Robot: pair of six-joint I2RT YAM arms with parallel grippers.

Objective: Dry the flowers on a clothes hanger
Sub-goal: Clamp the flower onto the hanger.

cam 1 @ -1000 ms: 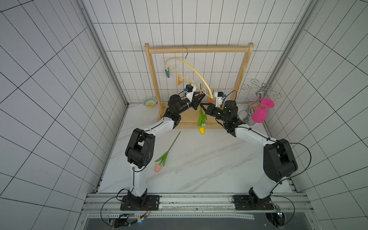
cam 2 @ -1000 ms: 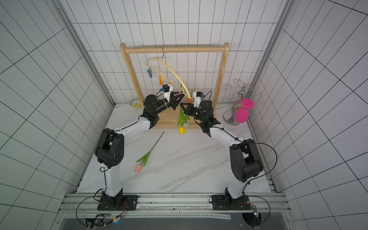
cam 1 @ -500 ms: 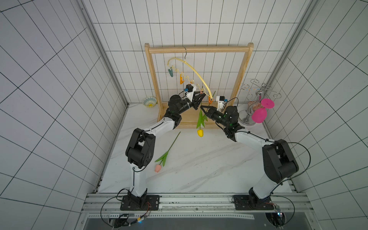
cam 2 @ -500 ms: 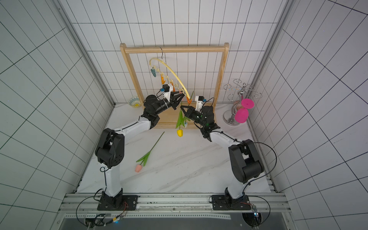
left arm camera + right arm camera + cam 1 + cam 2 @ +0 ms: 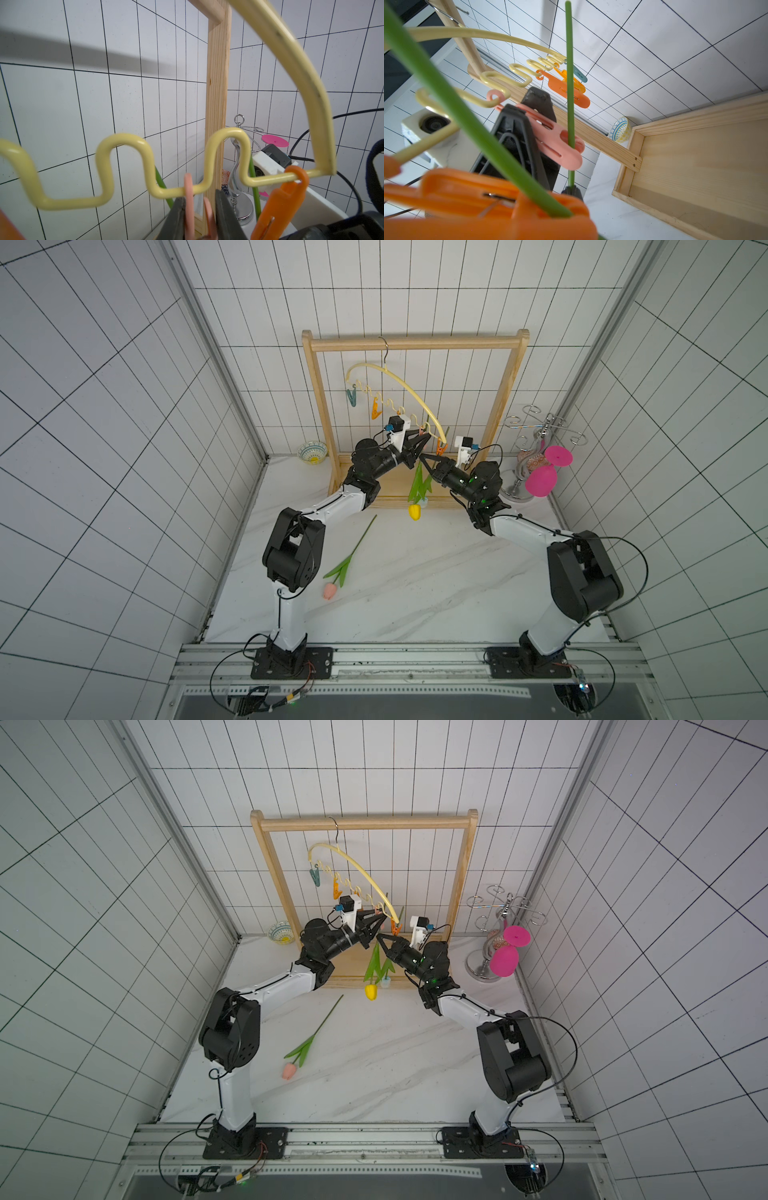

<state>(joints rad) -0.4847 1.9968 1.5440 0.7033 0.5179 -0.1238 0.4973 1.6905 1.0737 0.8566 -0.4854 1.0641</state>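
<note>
In both top views the clothes hanger (image 5: 409,389) hangs tilted from the wooden rack (image 5: 415,342), its low end to the right. The left gripper (image 5: 420,442) and right gripper (image 5: 426,457) meet under it. A yellow tulip (image 5: 414,512) dangles head down there, and a pink tulip (image 5: 330,591) lies on the table (image 5: 415,593), nearer and left.

Left wrist: the left gripper's fingers (image 5: 176,220) pinch the pink clothespin (image 5: 189,207) on the wavy bar.

Right wrist: the right gripper is clamped on a thin stem (image 5: 570,116) crossing that clothespin's tip. A second stem (image 5: 471,116) sits in an orange clothespin (image 5: 529,218).
</note>
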